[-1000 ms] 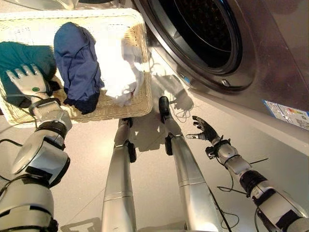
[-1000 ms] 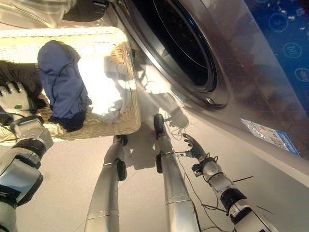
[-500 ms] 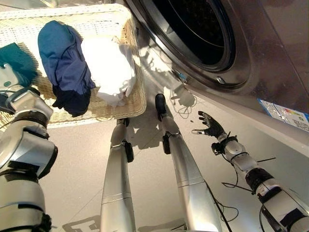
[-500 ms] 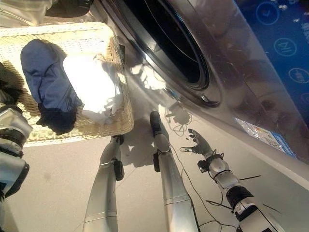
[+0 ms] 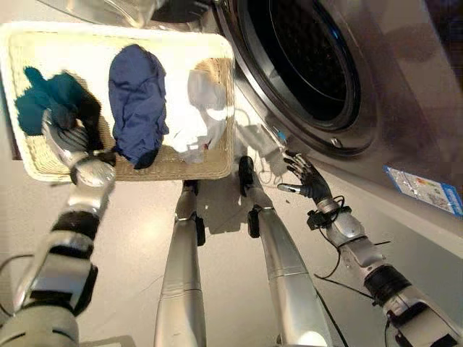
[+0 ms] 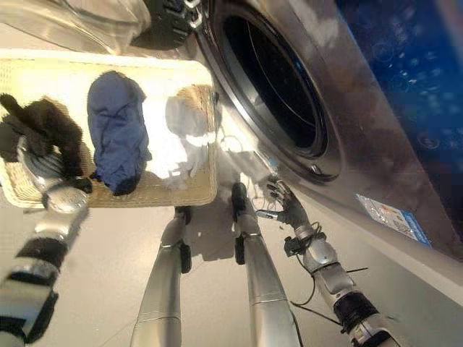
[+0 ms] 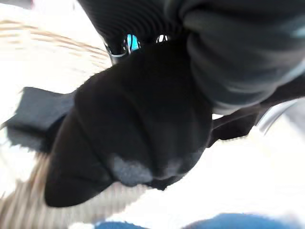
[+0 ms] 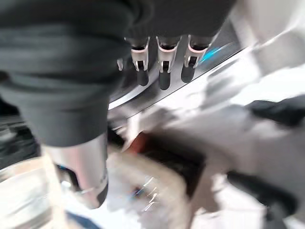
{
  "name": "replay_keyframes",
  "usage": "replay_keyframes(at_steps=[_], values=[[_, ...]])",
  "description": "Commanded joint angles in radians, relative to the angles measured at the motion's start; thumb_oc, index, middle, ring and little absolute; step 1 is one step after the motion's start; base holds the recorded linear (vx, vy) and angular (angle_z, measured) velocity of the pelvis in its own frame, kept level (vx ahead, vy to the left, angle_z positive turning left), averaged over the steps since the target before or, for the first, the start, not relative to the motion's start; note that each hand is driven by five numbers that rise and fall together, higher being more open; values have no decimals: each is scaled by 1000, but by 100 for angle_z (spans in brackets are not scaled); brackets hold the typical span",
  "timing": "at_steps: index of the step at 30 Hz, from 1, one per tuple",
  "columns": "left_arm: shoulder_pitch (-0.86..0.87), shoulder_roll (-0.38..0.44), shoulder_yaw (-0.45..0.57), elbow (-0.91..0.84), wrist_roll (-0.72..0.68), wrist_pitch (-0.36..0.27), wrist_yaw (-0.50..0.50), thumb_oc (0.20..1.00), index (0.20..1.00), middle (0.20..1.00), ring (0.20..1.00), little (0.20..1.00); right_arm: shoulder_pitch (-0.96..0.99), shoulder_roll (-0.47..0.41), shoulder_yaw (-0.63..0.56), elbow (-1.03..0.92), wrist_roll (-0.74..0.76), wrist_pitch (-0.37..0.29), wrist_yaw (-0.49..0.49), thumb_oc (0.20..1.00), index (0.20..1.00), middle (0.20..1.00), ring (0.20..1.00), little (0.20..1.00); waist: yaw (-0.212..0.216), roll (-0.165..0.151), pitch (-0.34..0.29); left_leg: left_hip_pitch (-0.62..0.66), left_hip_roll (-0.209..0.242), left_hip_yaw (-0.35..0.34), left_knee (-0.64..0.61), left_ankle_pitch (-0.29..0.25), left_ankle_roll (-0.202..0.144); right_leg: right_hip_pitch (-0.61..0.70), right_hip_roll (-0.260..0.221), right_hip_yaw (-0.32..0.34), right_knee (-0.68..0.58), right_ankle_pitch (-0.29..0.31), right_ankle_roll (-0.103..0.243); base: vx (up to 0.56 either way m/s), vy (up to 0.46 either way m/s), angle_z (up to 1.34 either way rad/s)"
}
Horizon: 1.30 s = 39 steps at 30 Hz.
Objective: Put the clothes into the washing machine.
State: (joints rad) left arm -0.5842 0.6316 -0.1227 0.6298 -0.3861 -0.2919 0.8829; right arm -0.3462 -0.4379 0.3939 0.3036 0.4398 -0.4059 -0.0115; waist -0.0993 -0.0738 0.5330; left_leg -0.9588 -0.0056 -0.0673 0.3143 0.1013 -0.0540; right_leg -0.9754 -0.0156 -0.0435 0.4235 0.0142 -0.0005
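A wicker basket [image 5: 29, 163] stands on the floor to the left of the washing machine's round open drum [image 5: 304, 65]. It holds a teal garment [image 5: 43, 97] at its left end, a blue garment [image 5: 137, 101] in the middle and a white garment [image 5: 199, 119] at the right. My left hand [image 5: 69, 137] is inside the basket, up against the teal garment. In the left wrist view the bunched dark cloth [image 7: 133, 124] sits right against that hand and covers it. My right hand [image 5: 304, 179] hovers open and holds nothing, low by the washer's front below the drum rim, its fingers [image 8: 162, 71] straight.
The washer's glass door [image 6: 79, 18] stands open above the basket's far edge. A sticker [image 5: 423, 191] marks the washer's front panel at the right. Bare grey floor [image 5: 137, 238] lies in front of the basket.
The camera has shifted. My left hand has risen a little and closed on the teal garment. My right hand has risen closer to the washer's front.
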Motion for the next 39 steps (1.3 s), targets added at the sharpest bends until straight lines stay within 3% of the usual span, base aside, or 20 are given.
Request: replay_keyframes(at_steps=[1, 3, 4, 6, 7, 8, 9, 10, 11, 13, 20, 23, 25, 31, 37, 39], values=[[93, -69, 67, -131, 147, -230, 100, 200, 200, 200, 200, 200, 47, 41, -25, -165, -120, -54, -27, 1000, 1000, 1000, 1000, 1000, 47, 16, -13, 54, -79, 34, 45, -55, 59, 71, 38, 29, -159, 130, 64, -36, -133, 9], [143, -93, 64, -283, 225, -277, 25, 200, 200, 200, 200, 200, 22, 61, -27, -217, -185, -34, -40, 1000, 1000, 1000, 1000, 1000, 74, 27, -13, 103, -83, 21, 18, -47, 63, 118, 38, 29, -151, 110, 61, -41, -170, 15], [151, -98, 59, -326, 231, -271, -13, 200, 200, 200, 200, 200, 8, 64, -28, -224, -206, -22, -47, 1000, 1000, 1000, 1000, 1000, 82, 30, -13, 119, -85, 17, 10, -45, 64, 133, 38, 26, -147, 102, 60, -35, -183, 24], [169, -109, 29, -441, 173, -284, -224, 200, 200, 200, 200, 200, -38, 64, -23, -258, -275, 20, -64, 1000, 1000, 1000, 1000, 1000, 103, 42, -13, 159, -86, 8, -18, -35, 66, 173, 36, 17, -136, 81, 56, -27, -162, 24], [178, -127, -1, -511, 85, -264, -448, 200, 200, 200, 200, 200, -77, 63, -19, -275, -316, 48, -62, 1000, 1000, 1000, 1000, 1000, 118, 51, -13, 191, -87, 5, -44, -25, 66, 207, 32, 7, -134, 67, 54, -18, -157, 17], [180, -134, -26, -543, 23, -248, -585, 200, 200, 200, 200, 200, -102, 63, -19, -280, -342, 59, -49, 1000, 1000, 1000, 1000, 1000, 125, 58, -13, 209, -85, 4, -64, -15, 66, 226, 30, -1, -129, 58, 53, -19, -148, 12], [180, -139, -51, -575, -38, -223, -691, 200, 200, 200, 200, 200, -124, 53, -20, -292, -346, 76, -34, 1000, 1000, 1000, 1000, 1000, 129, 64, -13, 220, -84, 5, -77, -8, 65, 239, 30, -7, -126, 50, 51, -12, -69, 5], [180, -139, -51, -575, -38, -223, -691, 200, 200, 200, 200, 200, -124, 53, -20, -292, -346, 76, -34, 1000, 1000, 1000, 1000, 1000, 129, 64, -13, 220, -84, 5, -77, -8, 65, 239, 30, -7, -126, 50, 51, -27, -93, 10], [178, -148, -110, -639, -163, -149, -942, 200, 200, 200, 200, 200, -171, 23, -17, -315, -325, 108, 18, 1000, 1000, 1000, 1000, 1000, 137, 81, -13, 251, -83, 7, -108, 8, 62, 273, 25, -21, -125, 35, 46, -38, -83, 12], [158, -134, -171, -669, -281, -60, -1126, 200, 200, 200, 200, 200, -217, -14, -13, -342, -232, 158, 75, 1000, 1000, 1000, 1000, 1000, 135, 99, -13, 275, -84, 9, -120, 16, 59, 299, 20, -31, -125, 24, 39, -35, -65, 13], [108, -127, -289, -703, -531, 82, -1441, 200, 200, 200, 200, 200, -254, -42, 72, -389, -131, 250, 188, 1000, 1000, 1000, 1000, 1000, 111, 106, -13, 289, -75, 16, -113, 19, 51, 319, 15, -36, -134, 19, 27, -20, -36, 1], [80, -133, -344, -712, -595, 126, -1487, 200, 200, 200, 200, 200, -271, -48, 114, -388, -79, 256, 176, 1000, 1000, 1000, 1000, 1000, 105, 106, -13, 288, -68, 17, -118, 23, 50, 319, 19, -31, -131, 14, 21, -15, -54, -8], [57, -141, -389, -704, -654, 152, -1505, 200, 200, 200, 200, 200, -276, -37, 143, -378, -21, 223, 156, 1000, 1000, 1000, 1000, 1000, 98, 107, -13, 291, -61, 18, -129, 30, 49, 320, 27, -25, -121, 4, 15, -11, -74, -7], [68, -159, -416, -703, -669, 162, -1486, 200, 200, 200, 200, 200, -261, -15, 167, -395, 51, 213, 174, 1000, 1000, 1000, 1000, 1000, 94, 107, -13, 298, -51, 31, -152, 43, 43, 333, 31, -31, -134, 2, 12, -10, -43, -5], [85, -137, -414, -678, -682, 116, -1508, 200, 200, 200, 200, 200, -248, -37, 205, -408, 88, 309, 272, 1000, 1000, 1000, 1000, 1000, 96, 104, -13, 290, -47, 35, -150, 50, 34, 332, 30, -40, -139, 1, 7, -8, -41, -9], [88, -122, -417, -678, -694, 101, -1564, 200, 200, 200, 200, 200, -257, -75, 245, -392, 73, 382, 369, 1000, 1000, 1000, 1000, 1000, 100, 101, -13, 280, -41, 39, -150, 56, 30, 328, 30, -44, -142, 2, 3, -19, -50, -1]])
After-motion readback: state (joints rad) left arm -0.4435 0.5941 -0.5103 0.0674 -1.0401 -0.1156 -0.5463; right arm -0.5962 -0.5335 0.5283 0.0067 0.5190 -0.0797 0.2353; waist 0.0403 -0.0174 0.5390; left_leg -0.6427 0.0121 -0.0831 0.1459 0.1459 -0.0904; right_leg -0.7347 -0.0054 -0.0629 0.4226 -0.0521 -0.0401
